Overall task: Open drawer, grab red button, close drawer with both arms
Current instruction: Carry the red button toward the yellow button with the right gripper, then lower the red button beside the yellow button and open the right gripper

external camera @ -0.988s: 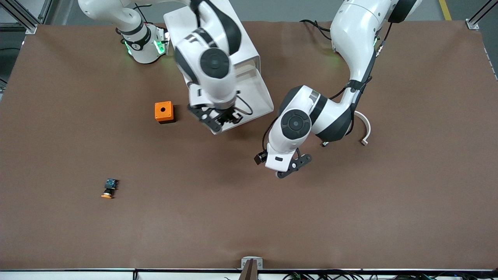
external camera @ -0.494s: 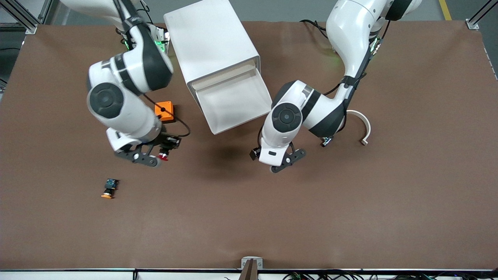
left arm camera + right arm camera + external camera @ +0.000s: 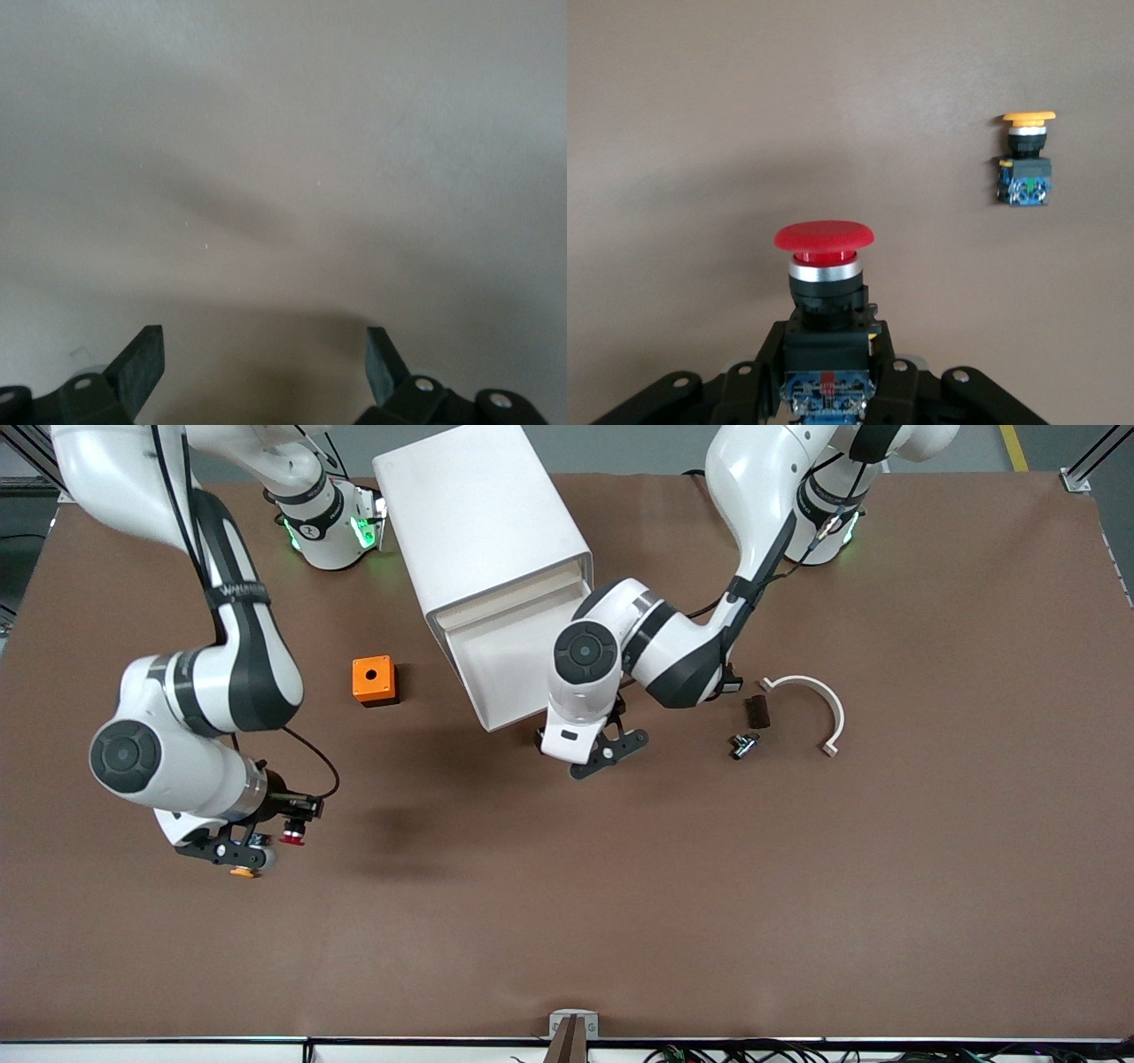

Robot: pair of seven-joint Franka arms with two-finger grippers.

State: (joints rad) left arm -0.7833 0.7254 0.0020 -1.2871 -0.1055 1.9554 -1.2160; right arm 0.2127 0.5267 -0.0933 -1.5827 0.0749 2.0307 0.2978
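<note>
The white cabinet (image 3: 478,522) has its top drawer (image 3: 505,669) pulled out, and the tray shows nothing inside. My right gripper (image 3: 257,849) is shut on the black body of the red-capped button (image 3: 291,836), held over the table toward the right arm's end. In the right wrist view the button (image 3: 824,266) stands cap-outward between the fingers of the right gripper (image 3: 828,376). My left gripper (image 3: 599,749) is open just in front of the drawer's front, at its corner toward the left arm's end. In the left wrist view a pale surface lies ahead of the left gripper (image 3: 263,359), which holds nothing.
An orange-capped button (image 3: 244,872) (image 3: 1026,159) lies on the table under the right gripper. A small orange box (image 3: 373,680) sits beside the cabinet. A white curved piece (image 3: 824,704), a small dark block (image 3: 756,710) and a small metal part (image 3: 742,744) lie toward the left arm's end.
The right arm swung away from the drawer with the red button and now hangs over the orange-capped button. The left gripper moved in toward the drawer's front.
</note>
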